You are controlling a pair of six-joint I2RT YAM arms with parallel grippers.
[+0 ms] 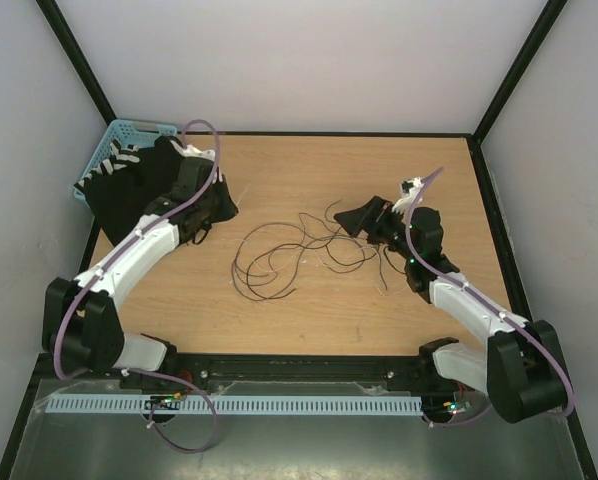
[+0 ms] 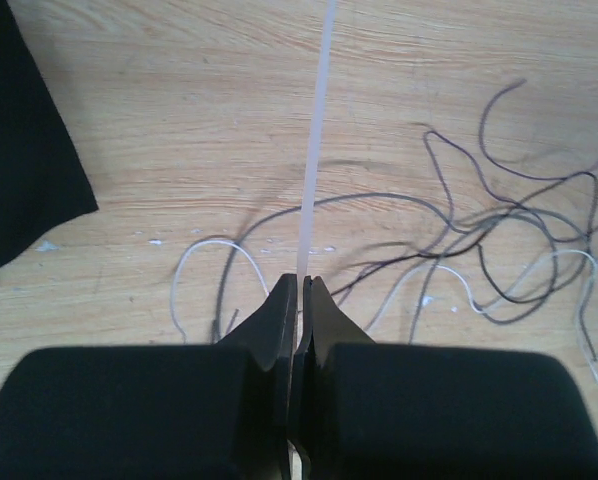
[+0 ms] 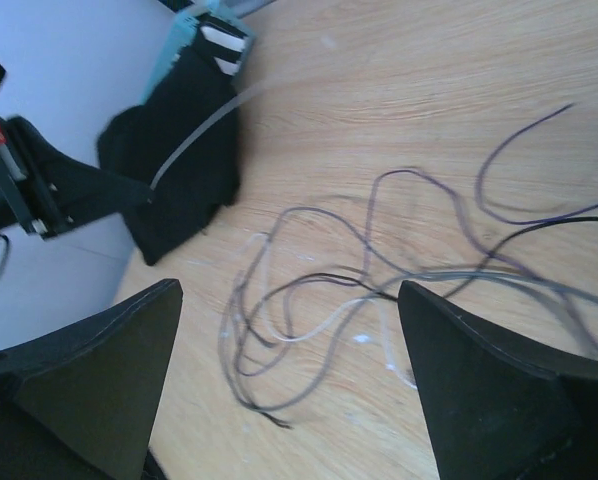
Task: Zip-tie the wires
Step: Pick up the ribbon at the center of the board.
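The wires (image 1: 289, 255) lie as a loose tangle of thin dark strands in the middle of the wooden table (image 1: 419, 170). My left gripper (image 2: 301, 280) is shut on the zip tie (image 2: 314, 140), a thin white strip that sticks straight out from the closed jaws, above the table, with the wires (image 2: 499, 240) ahead and to its right. In the top view the left gripper (image 1: 227, 208) hangs by the black cloth, left of the tangle. My right gripper (image 1: 347, 222) is at the tangle's right edge, open wide, with wires (image 3: 379, 270) on the table between its fingers. The right wrist view also shows the zip tie (image 3: 194, 135).
A black cloth with white stripes (image 1: 139, 185) spills from a blue basket (image 1: 114, 140) at the back left corner. The cloth (image 2: 19, 170) lies close to the left gripper. Black frame posts and white walls surround the table.
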